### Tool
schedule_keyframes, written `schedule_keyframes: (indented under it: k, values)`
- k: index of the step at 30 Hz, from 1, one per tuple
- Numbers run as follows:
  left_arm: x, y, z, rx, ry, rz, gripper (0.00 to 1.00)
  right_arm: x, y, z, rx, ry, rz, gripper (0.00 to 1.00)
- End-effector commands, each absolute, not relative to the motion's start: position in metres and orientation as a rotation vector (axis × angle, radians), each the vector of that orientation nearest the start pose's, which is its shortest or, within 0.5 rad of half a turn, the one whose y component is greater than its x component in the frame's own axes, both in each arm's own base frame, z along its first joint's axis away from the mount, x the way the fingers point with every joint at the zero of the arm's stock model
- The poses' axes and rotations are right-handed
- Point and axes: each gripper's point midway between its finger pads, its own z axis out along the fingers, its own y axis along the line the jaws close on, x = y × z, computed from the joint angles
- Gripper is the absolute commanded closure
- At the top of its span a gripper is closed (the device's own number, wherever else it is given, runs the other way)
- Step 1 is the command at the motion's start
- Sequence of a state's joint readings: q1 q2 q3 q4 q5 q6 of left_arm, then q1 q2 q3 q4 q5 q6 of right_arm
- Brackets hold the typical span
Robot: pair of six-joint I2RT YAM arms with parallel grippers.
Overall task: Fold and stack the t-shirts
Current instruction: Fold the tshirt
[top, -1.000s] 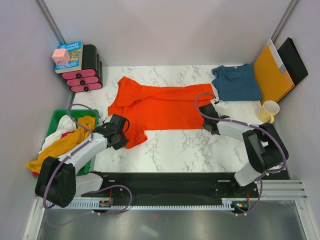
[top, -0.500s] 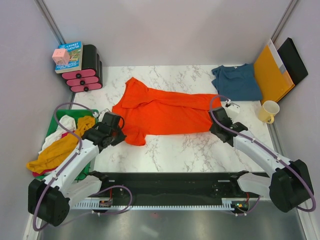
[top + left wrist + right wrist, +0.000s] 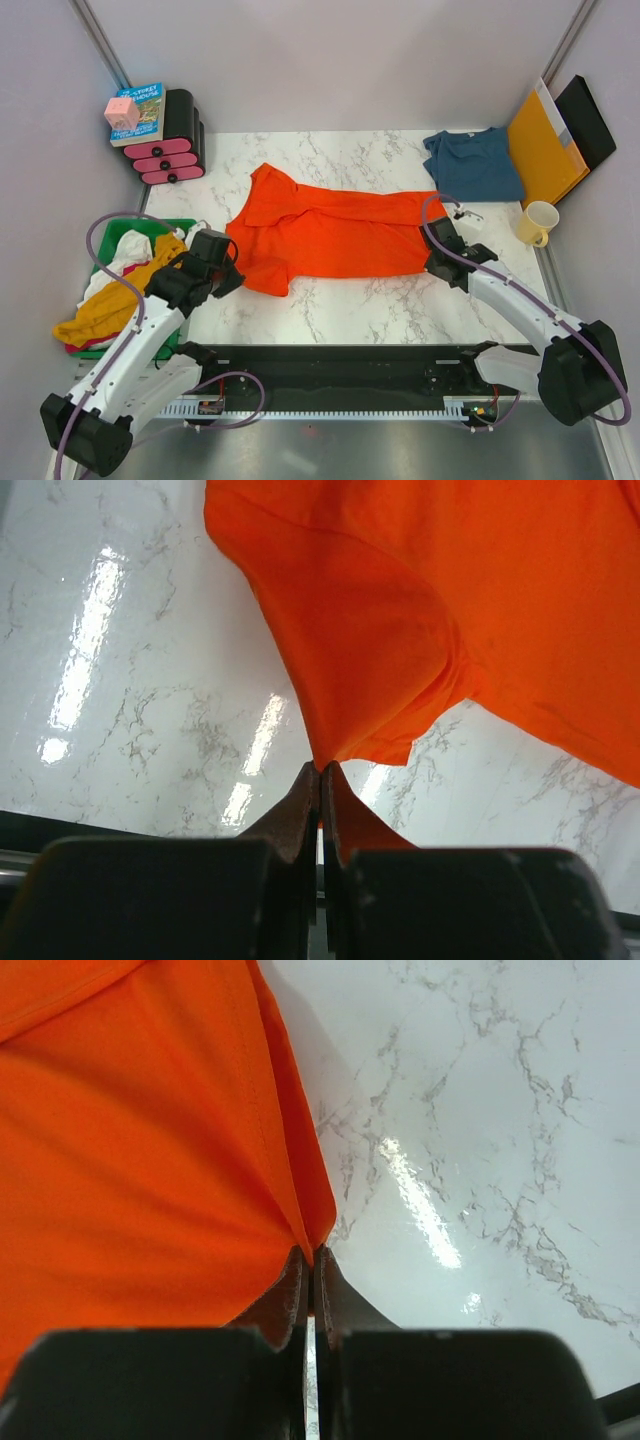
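Orange-red t-shirt (image 3: 322,232) spread across mid table (image 3: 340,300), rumpled, long axis L–R. L gripper (image 3: 320,772): fingers pressed together, pinching shirt's near-left edge, cloth fanning out from tips. R gripper (image 3: 308,1252) likewise clamped on shirt's right hem corner, w/ cloth gathered into a fold at tips. Teal t-shirt (image 3: 472,165) lies at far right – apart from orange 1, just beside yellow envelope (image 3: 545,140). Mug (image 3: 538,222) near R arm. Green bin (image 3: 110,235) w/ mustard + white garments (image 3: 120,290) at left edge.

Left arm (image 3: 135,340) and right arm (image 3: 515,300) white-shelled, black joints, looping purple cables (image 3: 92,232), dark tapered pincer fingers (image 3: 295,815)
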State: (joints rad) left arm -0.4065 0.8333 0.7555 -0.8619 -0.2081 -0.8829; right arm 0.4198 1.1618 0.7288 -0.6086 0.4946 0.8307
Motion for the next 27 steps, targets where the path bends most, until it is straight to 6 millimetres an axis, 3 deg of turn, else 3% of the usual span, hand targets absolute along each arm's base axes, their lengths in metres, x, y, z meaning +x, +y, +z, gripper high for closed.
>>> schedule_keyframes:
  k: [1, 9, 15, 20, 21, 27]
  values:
    - [0.206, -0.085, 0.153, -0.712, 2.382, -0.314, 0.98, 0.272, 0.043, 0.102, 0.680, 2.300, -0.151, 1.00]
    - [0.178, -0.085, 0.149, -0.757, 2.407, -0.365, 0.98, 0.266, 0.031, 0.096, 0.675, 2.318, -0.200, 1.00]
    - [0.175, -0.088, 0.143, -0.752, 2.439, -0.366, 0.98, 0.267, 0.025, 0.099, 0.688, 2.310, -0.201, 1.00]
    - [0.212, -0.080, 0.156, -0.640, 2.365, -0.230, 0.98, 0.291, 0.023, 0.125, 0.678, 2.250, -0.195, 1.00]
    - [0.227, -0.084, 0.166, -0.609, 2.328, -0.243, 0.98, 0.295, 0.024, 0.122, 0.673, 2.260, -0.209, 1.00]
    - [0.277, -0.095, 0.158, -0.519, 2.360, -0.120, 0.98, 0.320, 0.027, 0.122, 0.660, 2.258, -0.244, 1.00]
